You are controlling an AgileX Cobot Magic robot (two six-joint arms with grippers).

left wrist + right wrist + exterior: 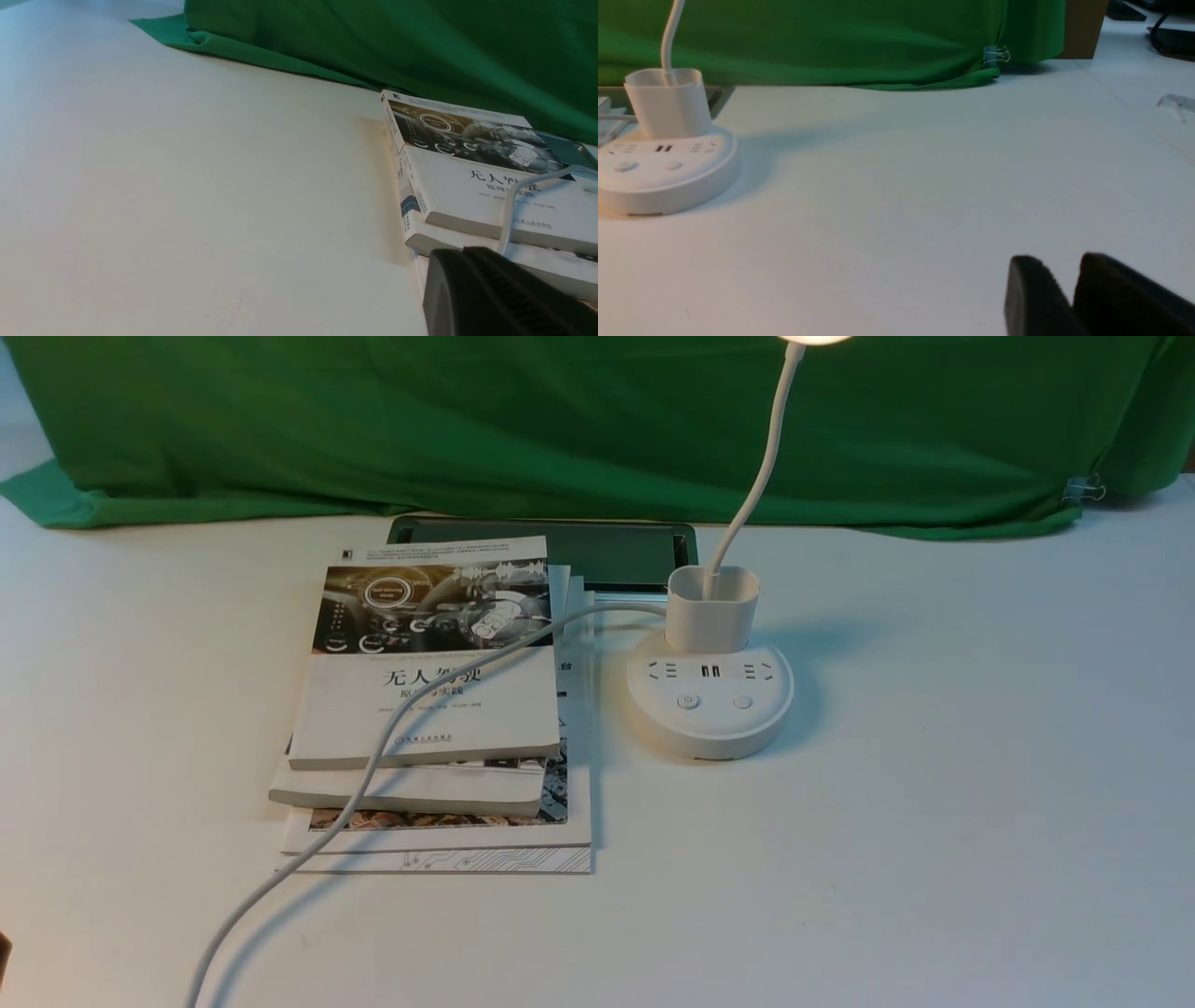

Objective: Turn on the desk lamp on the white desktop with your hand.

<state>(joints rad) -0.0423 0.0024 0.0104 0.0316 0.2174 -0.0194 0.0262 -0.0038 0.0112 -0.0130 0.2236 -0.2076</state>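
Note:
The desk lamp (709, 695) stands mid-desk on the white desktop (934, 821). It has a round base with two buttons (688, 701), a square cup and a gooseneck. Its head (817, 339) glows at the top edge of the front view. Neither hand shows in the front view. In the right wrist view the lamp base (663, 168) stands far from my right gripper (1057, 262), which is empty with a narrow gap between its tips. My left gripper (462, 252) is a blurred black shape with its fingers together, held well above the table, short of the books (467, 196).
A stack of books (429, 709) lies left of the lamp, with the white cord (373, 765) running over it to the near edge. A dark tablet (597, 551) lies behind the books. The green cloth (560, 420) with a binder clip (1083, 488) lines the back.

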